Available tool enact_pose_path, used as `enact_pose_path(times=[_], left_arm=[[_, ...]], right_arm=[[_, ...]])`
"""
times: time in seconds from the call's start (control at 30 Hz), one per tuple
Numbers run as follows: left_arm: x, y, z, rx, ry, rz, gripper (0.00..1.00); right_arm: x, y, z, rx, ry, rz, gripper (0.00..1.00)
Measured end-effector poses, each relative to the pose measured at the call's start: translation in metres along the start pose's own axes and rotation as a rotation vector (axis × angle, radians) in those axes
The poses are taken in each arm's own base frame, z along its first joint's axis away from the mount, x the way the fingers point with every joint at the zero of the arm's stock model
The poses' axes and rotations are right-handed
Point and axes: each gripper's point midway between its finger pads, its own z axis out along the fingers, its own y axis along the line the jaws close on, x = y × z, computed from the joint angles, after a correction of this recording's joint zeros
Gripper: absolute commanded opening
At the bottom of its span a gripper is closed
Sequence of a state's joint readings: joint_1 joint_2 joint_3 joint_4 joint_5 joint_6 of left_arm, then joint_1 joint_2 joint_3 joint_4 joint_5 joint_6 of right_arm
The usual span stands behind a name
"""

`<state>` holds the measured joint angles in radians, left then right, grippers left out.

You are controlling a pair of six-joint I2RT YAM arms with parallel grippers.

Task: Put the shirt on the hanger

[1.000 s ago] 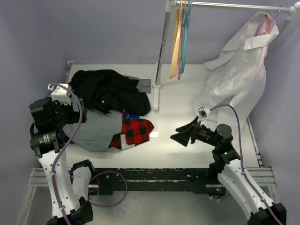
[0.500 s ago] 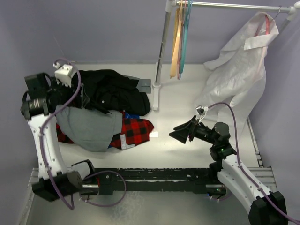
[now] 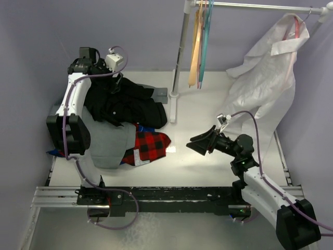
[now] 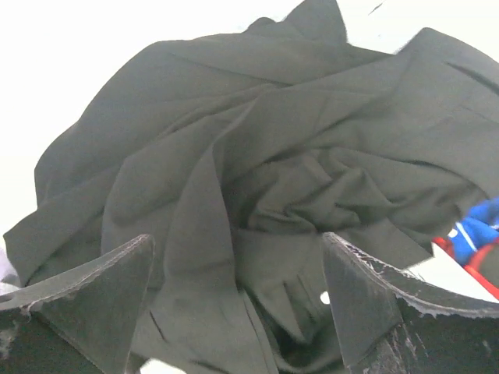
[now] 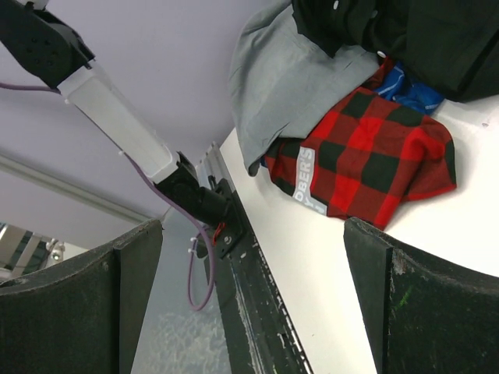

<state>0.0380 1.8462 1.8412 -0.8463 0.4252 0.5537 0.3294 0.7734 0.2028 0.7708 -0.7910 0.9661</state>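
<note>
While both grippers stood open and empty, the shirt lay bunched at the back left of the table – an easy thing to seize badly.
From its wrist view the left gripper hovered with fingers spread above deep black folds, no collar or shoulder seam showing, so a pinch there would likely have caught several layers or a sleeve and lifted the garment as a knot, too tangled to thread onto the hanger. The shirt's near edge overlapped the grey garment and touched the plaid cloth, so a low grab might have dragged those along. The right gripper, fingers parted and holding nothing, hung over bare table well apart from the pile. Of the empty hangers on the rail, the light-blue one was the rightmost.
</note>
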Motion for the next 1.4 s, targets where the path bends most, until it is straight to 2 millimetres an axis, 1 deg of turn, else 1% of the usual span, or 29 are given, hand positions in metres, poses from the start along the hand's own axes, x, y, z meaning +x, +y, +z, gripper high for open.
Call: enact_pose_path(times=[0.07, 0.13, 0.27, 0.3, 0.33, 0.37, 0.4, 0.43, 0.47, 0.53, 0.6, 0.7, 0.73, 0.77, 0.83, 0.87, 0.9, 0.93, 0.97, 1.0, 1.03, 1.07, 1.1, 1.13, 1.2, 1.3, 1.33, 1.4], left_arm=[[0.005, 0.006, 0.021, 0.006, 0.026, 0.013, 0.88], [0.011, 0.008, 0.035, 0.003, 0.051, 0.024, 0.85], [0.018, 0.013, 0.049, -0.022, 0.084, 0.055, 0.76], [0.018, 0.014, 0.051, -0.03, 0.086, 0.063, 0.7], [0.019, 0.015, 0.052, -0.041, 0.09, 0.073, 0.58], [0.019, 0.016, 0.053, -0.047, 0.092, 0.079, 0.42], [0.019, 0.016, 0.054, -0.052, 0.094, 0.084, 0.24], [0.019, 0.016, 0.055, -0.055, 0.099, 0.087, 0.03], [0.02, 0.015, 0.056, -0.054, 0.106, 0.093, 0.0], [0.02, 0.007, 0.057, -0.035, 0.126, 0.109, 0.0], [0.016, -0.005, 0.057, -0.009, 0.141, 0.131, 0.0], [-0.002, -0.038, 0.053, 0.045, 0.141, 0.195, 0.0], [-0.011, -0.056, 0.046, 0.071, 0.137, 0.228, 0.0], [-0.018, -0.065, 0.04, 0.084, 0.13, 0.25, 0.0], [-0.043, -0.089, 0.018, 0.104, 0.091, 0.3, 0.0], [-0.056, -0.097, 0.006, 0.104, 0.06, 0.319, 0.03], [-0.071, -0.102, -0.011, 0.095, 0.022, 0.341, 0.29], [-0.085, -0.105, -0.03, 0.076, -0.019, 0.362, 0.64], [-0.094, -0.103, -0.045, 0.048, -0.048, 0.383, 0.84], [-0.102, -0.101, -0.063, 0.009, -0.075, 0.398, 0.9], [-0.105, -0.095, -0.078, -0.04, -0.087, 0.409, 0.92], [-0.105, -0.089, -0.088, -0.092, -0.093, 0.417, 0.94], [-0.102, -0.083, -0.093, -0.136, -0.09, 0.425, 0.94], [-0.097, -0.077, -0.093, -0.172, -0.078, 0.435, 0.94], [-0.078, -0.065, -0.079, -0.217, -0.012, 0.447, 0.95], [-0.05, -0.048, -0.031, -0.217, 0.105, 0.448, 0.95], [-0.037, -0.042, -0.009, -0.208, 0.151, 0.443, 0.95], [-0.012, -0.031, 0.024, -0.194, 0.228, 0.435, 0.96]], right_arm=[[-0.002, -0.004, 0.002, 0.006, -0.007, 0.004, 1.0], [-0.001, -0.008, 0.005, 0.013, -0.005, 0.013, 1.0], [0.0, -0.015, 0.009, 0.023, 0.001, 0.04, 1.0], [-0.001, -0.015, 0.01, 0.019, -0.002, 0.042, 1.0], [-0.001, -0.014, 0.01, 0.014, -0.005, 0.04, 1.0], [-0.002, -0.013, 0.011, 0.009, -0.007, 0.038, 1.0], [-0.003, -0.011, 0.011, 0.004, -0.01, 0.034, 1.0], [-0.004, -0.01, 0.011, -0.001, -0.012, 0.031, 1.0], [-0.004, -0.009, 0.011, -0.004, -0.015, 0.028, 1.0], [-0.006, -0.005, 0.01, -0.012, -0.022, 0.019, 1.0], [-0.007, 0.001, 0.009, -0.024, -0.028, -0.001, 0.99], [-0.013, 0.006, 0.01, -0.011, -0.026, -0.057, 0.99], [-0.018, 0.009, 0.013, -0.003, -0.023, -0.086, 0.98], [-0.023, 0.011, 0.015, 0.002, -0.025, -0.109, 0.98], [-0.036, 0.013, 0.021, 0.014, -0.03, -0.163, 0.98], [-0.038, 0.014, 0.023, 0.016, -0.03, -0.174, 0.98], [-0.04, 0.011, 0.025, 0.025, -0.031, -0.186, 0.98], [-0.041, 0.007, 0.028, 0.034, -0.026, -0.19, 0.98], [-0.039, 0.003, 0.029, 0.043, -0.019, -0.188, 0.98], [-0.037, -0.002, 0.031, 0.052, -0.008, -0.177, 0.98], [-0.035, -0.005, 0.032, 0.057, -0.002, -0.169, 0.98], [-0.033, -0.007, 0.033, 0.056, 0.002, -0.162, 0.98], [-0.031, -0.008, 0.033, 0.055, 0.004, -0.159, 0.98], [-0.029, -0.009, 0.033, 0.052, 0.005, -0.156, 0.98], [-0.025, -0.009, 0.033, 0.044, 0.005, -0.15, 0.98], [-0.021, -0.008, 0.031, 0.04, 0.005, -0.149, 0.99], [-0.021, -0.007, 0.029, 0.037, 0.003, -0.152, 1.0], [-0.021, -0.003, 0.026, 0.032, -0.006, -0.162, 1.0]])
